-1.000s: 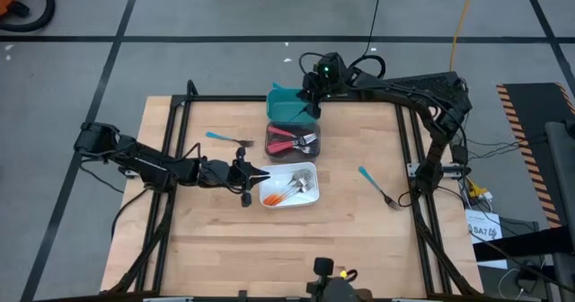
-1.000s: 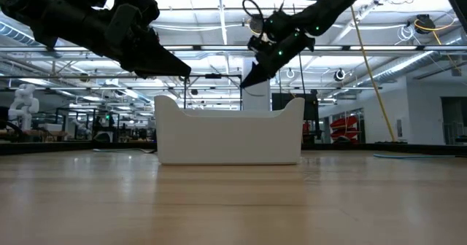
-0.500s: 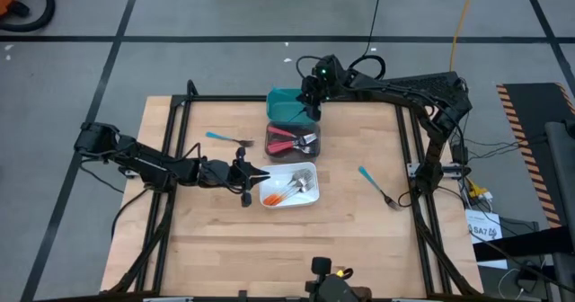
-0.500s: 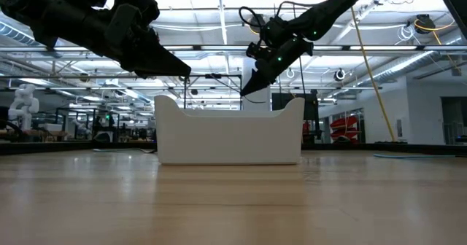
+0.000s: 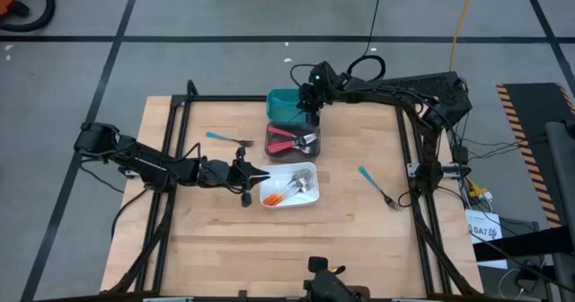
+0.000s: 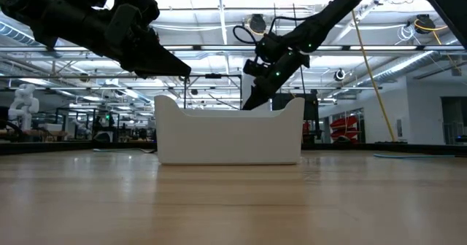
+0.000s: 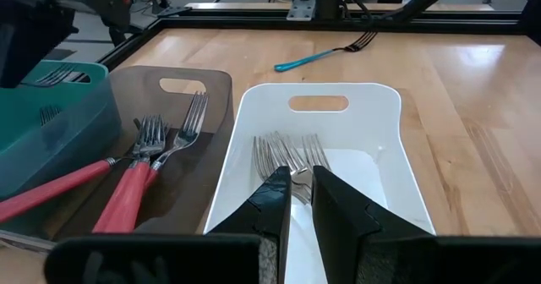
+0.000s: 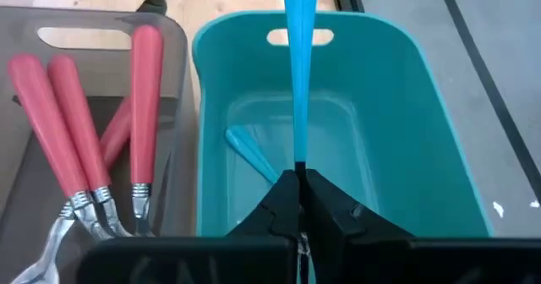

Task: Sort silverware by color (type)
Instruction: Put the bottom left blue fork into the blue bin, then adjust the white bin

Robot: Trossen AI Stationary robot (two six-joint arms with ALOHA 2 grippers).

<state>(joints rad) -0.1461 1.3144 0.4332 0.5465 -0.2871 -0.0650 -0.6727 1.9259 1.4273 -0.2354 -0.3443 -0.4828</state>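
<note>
Teal bin [image 8: 423, 149] under right tool [image 8: 299, 201] pinching blue fork [image 8: 297, 64]

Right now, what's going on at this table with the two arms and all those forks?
The robot is sorting forks by handle colour. The right gripper is shut on a blue fork, holding it over the teal bin. The left gripper hovers over the white bin. Red forks lie in the dark bin. Two blue forks lie loose on the table.

Three bins [image 5: 289, 189], two loose blue forks [image 5: 228, 138].
</note>
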